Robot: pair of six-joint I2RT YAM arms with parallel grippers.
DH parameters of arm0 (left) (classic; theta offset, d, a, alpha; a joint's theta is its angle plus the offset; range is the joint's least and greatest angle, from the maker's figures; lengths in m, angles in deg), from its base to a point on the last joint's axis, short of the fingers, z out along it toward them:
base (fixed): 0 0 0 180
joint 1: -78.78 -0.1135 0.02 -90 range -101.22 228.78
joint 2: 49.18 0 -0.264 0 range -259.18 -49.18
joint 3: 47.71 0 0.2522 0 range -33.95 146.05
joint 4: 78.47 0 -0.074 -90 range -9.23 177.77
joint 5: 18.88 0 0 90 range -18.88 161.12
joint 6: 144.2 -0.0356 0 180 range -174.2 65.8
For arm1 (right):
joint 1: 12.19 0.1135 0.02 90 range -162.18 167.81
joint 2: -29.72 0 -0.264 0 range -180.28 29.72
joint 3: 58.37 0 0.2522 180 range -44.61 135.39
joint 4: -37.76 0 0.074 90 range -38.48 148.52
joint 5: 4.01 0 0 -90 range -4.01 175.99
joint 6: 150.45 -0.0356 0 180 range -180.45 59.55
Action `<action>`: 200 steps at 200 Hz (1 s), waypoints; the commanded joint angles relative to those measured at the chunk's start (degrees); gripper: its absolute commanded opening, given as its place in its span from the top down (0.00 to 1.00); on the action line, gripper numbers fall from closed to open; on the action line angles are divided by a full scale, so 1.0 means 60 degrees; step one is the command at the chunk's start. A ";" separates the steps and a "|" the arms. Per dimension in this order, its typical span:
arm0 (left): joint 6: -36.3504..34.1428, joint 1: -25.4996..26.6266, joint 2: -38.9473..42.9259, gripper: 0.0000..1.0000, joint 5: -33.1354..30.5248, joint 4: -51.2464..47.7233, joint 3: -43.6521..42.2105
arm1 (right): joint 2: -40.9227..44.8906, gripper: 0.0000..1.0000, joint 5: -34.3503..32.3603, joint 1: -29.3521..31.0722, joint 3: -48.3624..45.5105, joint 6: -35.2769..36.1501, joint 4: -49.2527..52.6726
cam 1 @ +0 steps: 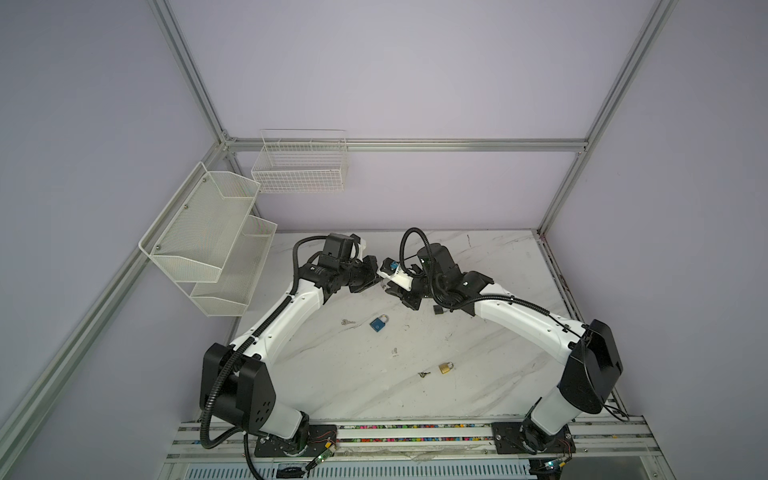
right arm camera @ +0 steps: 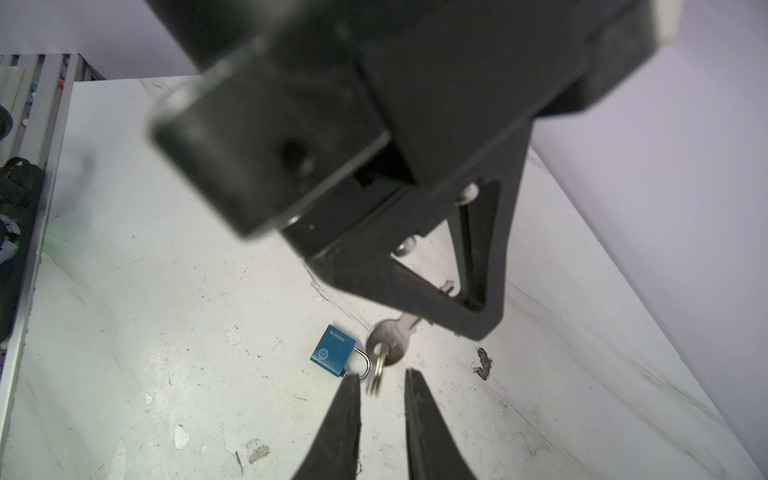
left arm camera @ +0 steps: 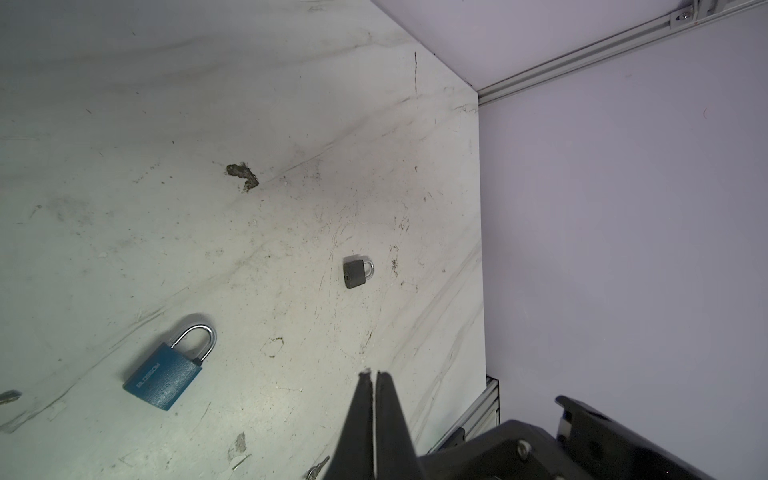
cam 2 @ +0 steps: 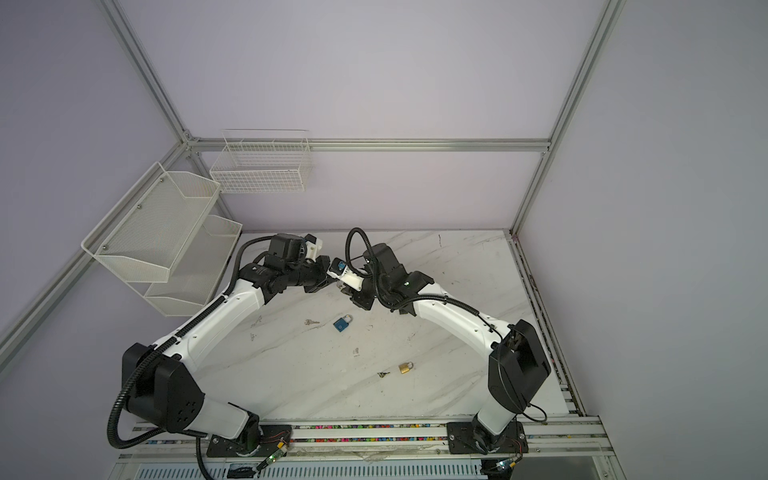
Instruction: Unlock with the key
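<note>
Key point(right arm camera: 390, 343) pinched in left hand point(left arm camera: 374, 376); right hand point(right arm camera: 382, 380) parted; wire basket point(cam 1: 299, 176) on wall.

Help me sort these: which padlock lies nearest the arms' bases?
The brass padlock; the blue padlock and black padlock both lie farther back.

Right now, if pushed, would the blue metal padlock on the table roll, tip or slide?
The blue metal padlock lies flat on its broad face, so it would probably slide, not roll or tip. Its solid body is likely heavy for its size. Its smooth steel shackle might slip from a pinch.
</note>
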 commanded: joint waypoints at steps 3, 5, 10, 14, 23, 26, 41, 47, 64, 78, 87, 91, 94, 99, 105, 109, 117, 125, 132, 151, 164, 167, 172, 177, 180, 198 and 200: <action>-0.0108 0.0064 0.0342 1.00 -0.0652 0.0845 0.0799 | 0.1021 0.71 0.0074 0.0125 -0.0298 -0.0304 -0.0160; -0.0105 0.0064 0.0365 1.00 -0.0664 0.0946 0.0779 | 0.1100 0.70 0.0088 0.0125 -0.0374 -0.0377 -0.0208; -0.0113 0.0077 0.0406 1.00 -0.0696 0.1208 0.0712 | 0.1301 0.68 0.0148 0.0126 -0.0597 -0.0674 -0.0391; -0.0133 0.0106 0.0442 1.00 -0.0745 0.1435 0.0657 | 0.1424 0.67 0.0240 0.0125 -0.0716 -0.0856 -0.0515; -0.0154 0.0172 0.0512 1.00 -0.0922 0.1918 0.0545 | 0.1722 0.63 0.0359 0.0114 -0.0982 -0.1151 -0.0695; -0.0182 0.0187 0.0517 1.00 -0.0960 0.2094 0.0499 | 0.1800 0.62 0.0369 0.0104 -0.1057 -0.1249 -0.0745; -0.0383 0.0343 0.0569 1.00 -0.0982 0.3121 0.0282 | 0.2055 0.58 0.0760 -0.0073 -0.1219 -0.2078 -0.0915; -0.0495 0.0416 0.0579 1.00 -0.0973 0.3526 0.0237 | 0.2100 0.57 0.1198 -0.0259 -0.1253 -0.2442 -0.0936; -0.1039 0.0689 0.0547 1.00 -0.0920 0.4535 0.0169 | 0.2190 0.54 0.2559 -0.1104 -0.1402 -0.3851 -0.1216; -0.1360 0.0874 0.0480 1.00 -0.0819 0.5351 0.0023 | 0.2326 0.54 0.3712 -0.2016 -0.1740 -0.5330 -0.1898; -0.1393 0.0925 0.0405 1.00 -0.0553 0.5922 -0.0083 | 0.2462 0.54 0.3896 -0.2483 -0.1933 -0.6316 -0.2275; -0.1386 0.0947 0.0378 1.00 -0.0381 0.6296 -0.0147 | 0.2637 0.54 0.3833 -0.2633 -0.1966 -0.6715 -0.2333; -0.1392 0.0974 0.0370 1.00 -0.0263 0.6552 -0.0243 | 0.2680 0.53 0.3773 -0.2708 -0.1989 -0.6971 -0.2356; -0.1407 0.1018 0.0352 1.00 -0.0152 0.7035 -0.0378 | 0.2758 0.52 0.3735 -0.2830 -0.2028 -0.7438 -0.2397; -0.1415 0.1097 0.0337 1.00 -0.0134 0.7507 -0.0537 | 0.2813 0.51 0.4004 -0.2936 -0.2136 -0.7853 -0.2544; -0.1439 0.1161 0.0337 1.00 -0.0141 0.7737 -0.0620 | 0.2833 0.52 0.4264 -0.2982 -0.2182 -0.7989 -0.2608; -0.1511 0.1280 0.0295 1.00 -0.0213 0.8022 -0.0682 | 0.2862 0.51 0.4656 -0.3054 -0.2191 -0.8199 -0.2672; -0.1616 0.1389 0.0232 1.00 -0.0158 0.8193 -0.0658 | 0.2938 0.51 0.4922 -0.3206 -0.2238 -0.8503 -0.2792; -0.1716 0.1492 0.0166 1.00 -0.0050 0.8296 -0.0615 | 0.3079 0.51 0.5334 -0.3454 -0.2460 -0.9119 -0.3423; -0.1754 0.1701 -0.0009 1.00 0.0006 0.8549 -0.0530 | 0.3388 0.51 0.6099 -0.3919 -0.3016 -1.0795 -0.5357; -0.1647 0.1816 -0.0122 1.00 0.0178 0.8962 -0.0551 | 0.3465 0.51 0.6248 -0.4024 -0.2917 -1.0884 -0.5478; -0.1623 0.1856 -0.0150 1.00 0.0228 0.9075 -0.0551 | 0.3476 0.51 0.6265 -0.4043 -0.2899 -1.0841 -0.5478; -0.1604 0.1909 -0.0192 1.00 0.0307 0.9212 -0.0567 | 0.3501 0.51 0.6253 -0.4064 -0.2877 -1.0772 -0.5473; -0.1610 0.1979 -0.0227 1.00 0.0327 0.9321 -0.0545 | 0.3514 0.51 0.6234 -0.4117 -0.2866 -1.0727 -0.5496; -0.1624 0.2013 -0.0247 1.00 0.0327 0.9352 -0.0531 | 0.3529 0.51 0.6220 -0.4179 -0.2878 -1.0726 -0.5537; -0.1621 0.2186 -0.0391 1.00 0.0376 0.9359 -0.0400 | 0.3476 0.49 0.6350 -0.4387 -0.2944 -1.1338 -0.6520; -0.1626 0.2195 -0.0404 1.00 0.0402 0.9359 -0.0386 | 0.3468 0.49 0.6359 -0.4390 -0.2940 -1.1394 -0.6606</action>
